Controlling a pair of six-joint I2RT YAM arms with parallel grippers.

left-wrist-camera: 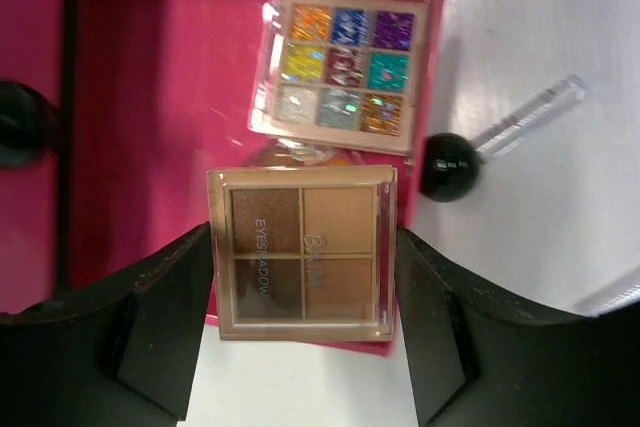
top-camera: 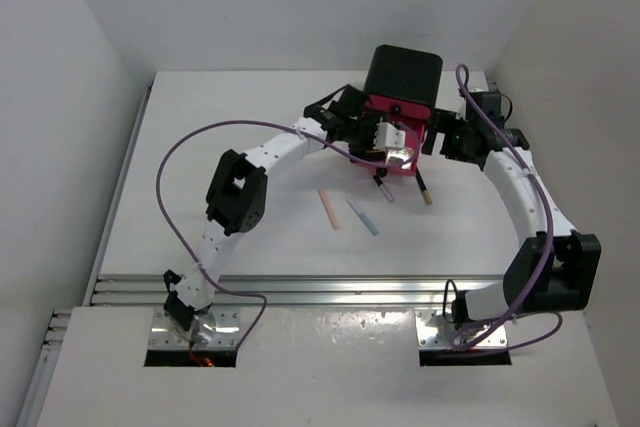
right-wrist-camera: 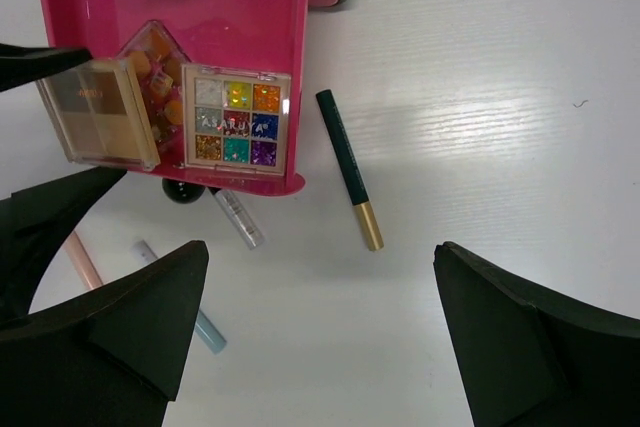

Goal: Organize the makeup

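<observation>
My left gripper is shut on a brown four-pan eyeshadow palette, its fingers pressed on both sides, and holds it over the front edge of the open pink drawer. In the drawer lies a glitter palette with coloured pans, and an orange-spotted palette is partly under the other two. My right gripper hangs open above bare table. On the table lie a black pencil with a gold end, a clear tube with a black end, a pink stick and a blue stick.
The black box that carries the pink drawer stands at the back right of the table. White walls close in the table at the back and on both sides. A metal rail runs across in front of the arm bases.
</observation>
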